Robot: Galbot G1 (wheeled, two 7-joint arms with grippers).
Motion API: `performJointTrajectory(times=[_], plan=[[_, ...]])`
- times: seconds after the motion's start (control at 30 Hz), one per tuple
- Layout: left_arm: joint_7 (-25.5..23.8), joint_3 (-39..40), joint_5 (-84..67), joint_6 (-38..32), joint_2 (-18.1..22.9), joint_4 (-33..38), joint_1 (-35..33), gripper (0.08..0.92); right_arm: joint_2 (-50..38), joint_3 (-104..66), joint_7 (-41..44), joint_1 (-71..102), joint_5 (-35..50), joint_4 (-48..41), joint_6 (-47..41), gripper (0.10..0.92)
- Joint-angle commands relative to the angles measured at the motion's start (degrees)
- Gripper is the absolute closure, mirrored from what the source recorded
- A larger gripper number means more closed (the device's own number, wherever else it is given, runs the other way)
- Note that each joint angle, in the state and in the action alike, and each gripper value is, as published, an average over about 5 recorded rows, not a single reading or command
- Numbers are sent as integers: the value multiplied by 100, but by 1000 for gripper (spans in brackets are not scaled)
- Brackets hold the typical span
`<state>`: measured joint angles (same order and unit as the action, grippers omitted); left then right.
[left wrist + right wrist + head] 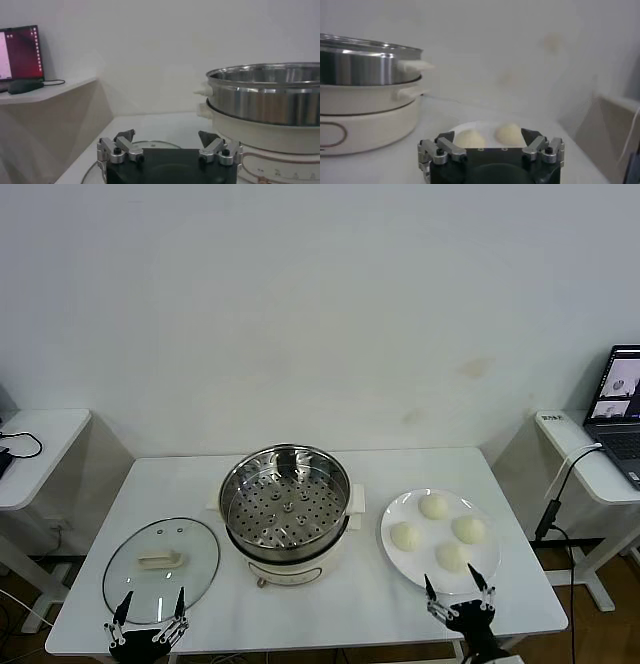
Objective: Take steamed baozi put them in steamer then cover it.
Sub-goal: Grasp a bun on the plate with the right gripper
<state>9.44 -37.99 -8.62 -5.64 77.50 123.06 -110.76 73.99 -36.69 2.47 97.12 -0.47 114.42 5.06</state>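
- Right gripper [458,586] stood wide open, empty; baozi [404,536] lay just ahead on the plate [392,514].
- Buns looked soft, light: pinch gently across the sides.
- Left gripper [150,606], spread and empty, sat at the cover [160,558]; steamer [285,492] farther ahead, toward the right gripper.

You only see both arms as far as the head view's lower edge allows: the left gripper [150,606] and right gripper [459,586] show, their wrists cut off. The laptop [620,414] runs off the right edge (screen content too small to read). In the right wrist view, the gripper body hides part of the plate [470,126].
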Motion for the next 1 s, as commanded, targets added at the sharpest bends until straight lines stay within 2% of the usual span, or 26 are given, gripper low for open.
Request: performJointTrajectory(times=[0.03, 0.27, 0.4, 0.7, 0.87, 1.0], plan=[[-2, -21, 146, 162, -2, 66, -18, 177, -180, -62, -103, -106, -293, 69, -57, 203], [0, -80, 449, 85, 11, 53, 73, 177, -1486, -182, -70, -1123, -922, -149, -1133, 202], [11, -57, 593, 60, 78, 91, 58, 177, -2275, -47, 359, -1858, -1404, -625, -1639, 203], [20, -60, 725, 76, 155, 214, 35, 177, -4018, 1084, 2412, -3824, -2153, -1593, -2106, 203], [14, -50, 744, 76, 124, 212, 64, 177, -4646, 2671, 3612, -5443, -1878, -2237, -2072, 203], [13, -64, 743, 76, 104, 189, 101, 177, -4688, 4221, 4267, -6883, -1596, -2885, -1963, 203]])
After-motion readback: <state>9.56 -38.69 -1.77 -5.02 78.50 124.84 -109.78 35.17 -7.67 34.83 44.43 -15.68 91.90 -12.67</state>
